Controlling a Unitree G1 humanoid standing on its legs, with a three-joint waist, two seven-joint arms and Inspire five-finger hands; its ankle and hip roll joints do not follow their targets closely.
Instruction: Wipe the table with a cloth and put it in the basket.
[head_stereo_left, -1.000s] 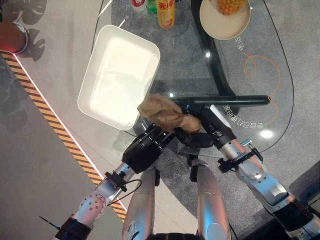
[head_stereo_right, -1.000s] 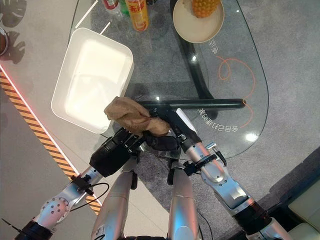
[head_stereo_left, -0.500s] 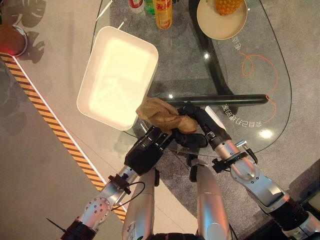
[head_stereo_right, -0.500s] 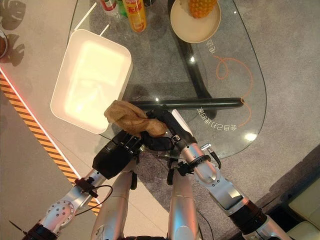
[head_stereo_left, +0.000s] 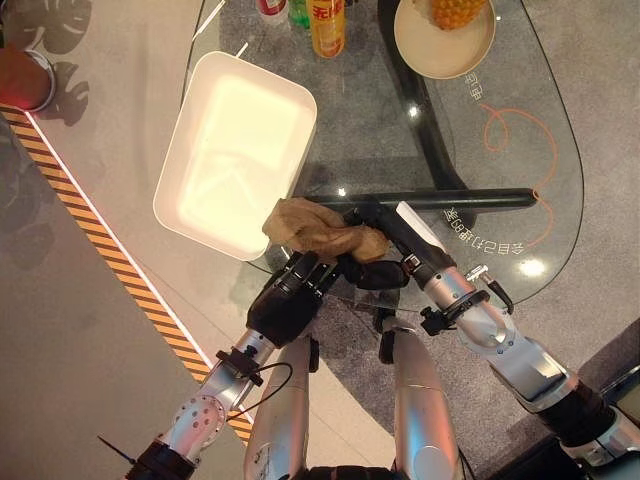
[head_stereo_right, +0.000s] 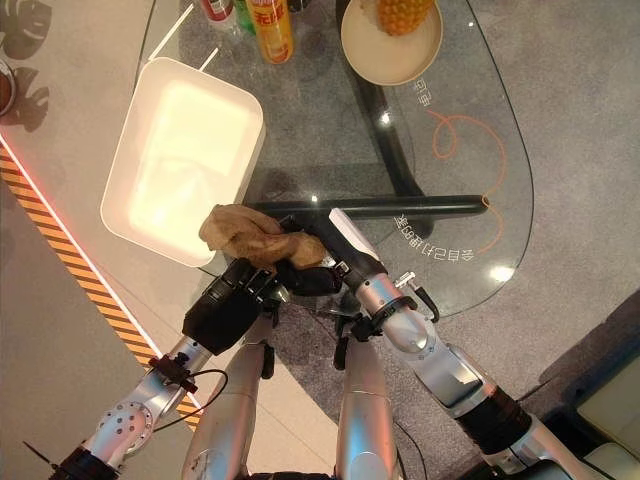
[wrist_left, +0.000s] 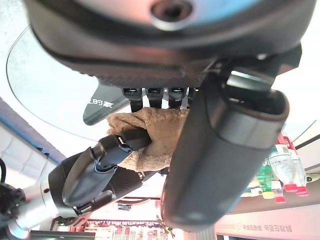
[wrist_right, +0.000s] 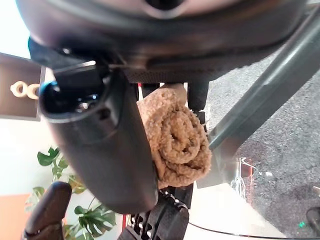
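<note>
A crumpled brown cloth (head_stereo_left: 313, 226) is held bunched in the air above the near edge of the glass table (head_stereo_left: 520, 150), just off the near corner of the white basket (head_stereo_left: 235, 140). My right hand (head_stereo_left: 388, 250) reaches in from the right and is shut on the cloth (wrist_right: 177, 137), its thumb (wrist_right: 110, 145) beside the roll. My left hand (head_stereo_left: 288, 302) is held well above the table edge with straight fingers (wrist_left: 150, 94) reaching up to the cloth's (wrist_left: 150, 132) underside. In the left wrist view the right hand's fingers (wrist_left: 120, 145) curl into the cloth.
An orange bottle (head_stereo_left: 328, 22) and other bottles stand at the table's far side. A plate (head_stereo_left: 440, 50) holding a pineapple is at the far right. A dark frame tube (head_stereo_left: 470, 198) runs under the glass. Striped tape (head_stereo_left: 110, 250) crosses the floor on the left.
My right hand has moved the cloth a little left toward the basket's near corner. My left hand has stayed in about the same place under the cloth.
</note>
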